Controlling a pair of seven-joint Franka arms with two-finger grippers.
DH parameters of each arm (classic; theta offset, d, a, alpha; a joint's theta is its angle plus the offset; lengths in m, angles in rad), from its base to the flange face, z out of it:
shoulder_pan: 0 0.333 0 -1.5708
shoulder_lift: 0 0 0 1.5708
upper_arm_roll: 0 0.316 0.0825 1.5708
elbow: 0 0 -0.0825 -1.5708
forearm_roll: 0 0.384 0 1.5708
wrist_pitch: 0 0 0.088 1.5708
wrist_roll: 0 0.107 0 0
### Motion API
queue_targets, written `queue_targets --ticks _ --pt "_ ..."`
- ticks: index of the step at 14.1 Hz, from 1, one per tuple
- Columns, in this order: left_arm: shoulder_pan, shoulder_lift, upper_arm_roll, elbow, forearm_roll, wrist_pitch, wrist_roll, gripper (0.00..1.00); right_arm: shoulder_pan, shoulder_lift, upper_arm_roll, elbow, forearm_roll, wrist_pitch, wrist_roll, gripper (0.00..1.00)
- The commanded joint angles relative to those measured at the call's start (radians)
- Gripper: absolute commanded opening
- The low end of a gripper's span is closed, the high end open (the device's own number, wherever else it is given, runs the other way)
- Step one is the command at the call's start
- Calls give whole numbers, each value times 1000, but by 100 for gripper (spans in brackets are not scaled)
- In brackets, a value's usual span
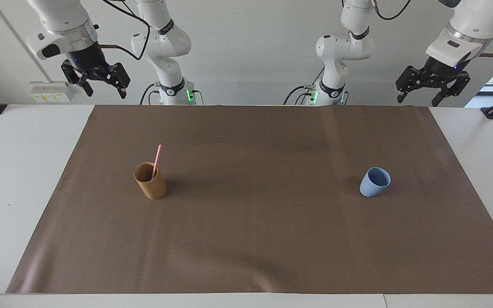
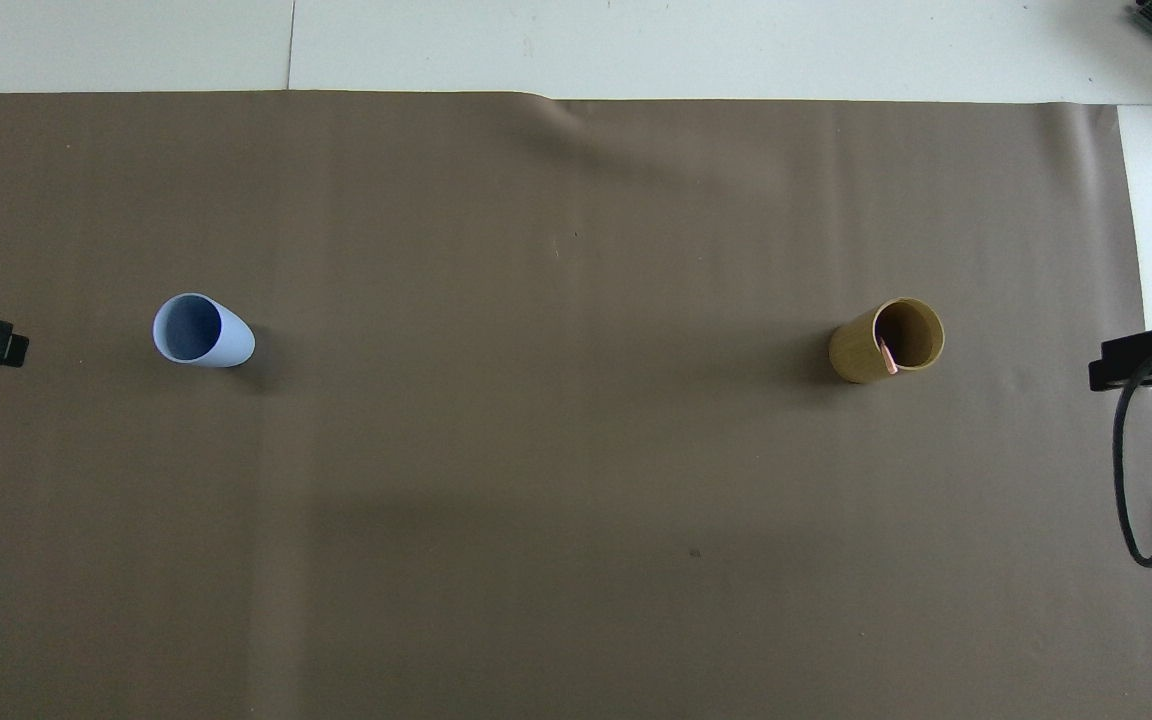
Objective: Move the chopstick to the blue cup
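1. The chopstick (image 1: 157,159) stands in the tan cup (image 1: 150,181), its lower end inside and its upper half leaning over the rim on the side nearer the robots. From the overhead camera only its pink tip (image 2: 887,355) shows against the tan cup's inner wall.
2. The blue cup (image 1: 375,182) stands upright and empty, well apart from the tan cup, toward the left arm's end of the brown mat (image 1: 255,239) that covers the counter (image 1: 11,179).
3. The right end effector (image 1: 103,87) hangs high in the air, up and out to the side of the tan cup, toward the mat's side edge; its fingers are spread and hold nothing.
4. The left end effector (image 1: 417,95) waits high over the mat's edge, well away from the tan cup and closer to the blue cup, also spread and empty.
5. Handling, as a judgement: the stick looks very light, thin and stiff, probably smooth, so it could swivel or slip in a loose pinch.
6. The best hold seems to be the bare upper part above the tan cup's rim, pinched across the shaft and lifted straight up, so the light tan cup is not dragged over.
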Motion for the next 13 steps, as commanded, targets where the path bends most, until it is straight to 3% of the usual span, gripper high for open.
queue_targets --ticks 1,13 --pt "-1 -27 -4 -32 12 -2 -10 100 -5 -31 2 -36 -3 10 22 100" --pt "-2 -27 -4 -32 11 2 -12 100 -19 -9 -2 -106 61 48 22 100"
